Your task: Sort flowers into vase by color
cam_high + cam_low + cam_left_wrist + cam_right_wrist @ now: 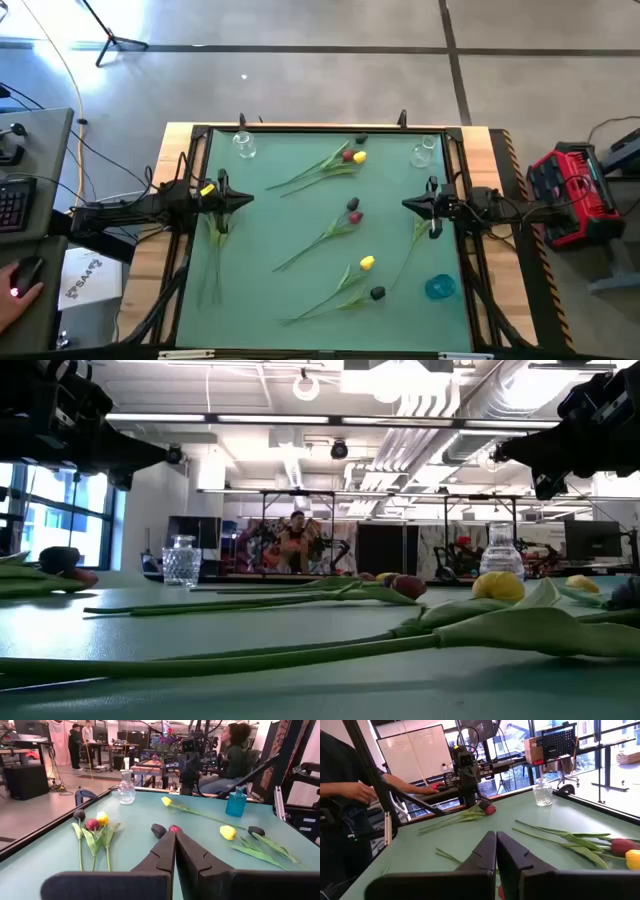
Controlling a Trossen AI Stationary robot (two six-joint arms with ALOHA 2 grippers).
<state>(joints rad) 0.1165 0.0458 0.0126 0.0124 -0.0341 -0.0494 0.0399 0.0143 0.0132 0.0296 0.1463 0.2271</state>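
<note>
Long-stemmed tulips lie flat on the green mat [300,240]. A black, red and yellow group [352,153] is at the far middle. A black and red pair [354,210] lies at the centre. A yellow head [367,263] and a black head [377,293] lie nearer the front. My left gripper [243,200] hovers shut at the mat's left side, pointing right. My right gripper [410,205] hovers shut at the right side, pointing left. In the left wrist view the central pair [167,829] lies just beyond my fingertips [175,836].
Two clear glass vases stand at the far left [243,145] and far right [425,152]; a blue vase [440,288] stands at the near right. Thin stems [213,255] lie under my left arm, another stem [410,245] beside my right. People sit beyond the table.
</note>
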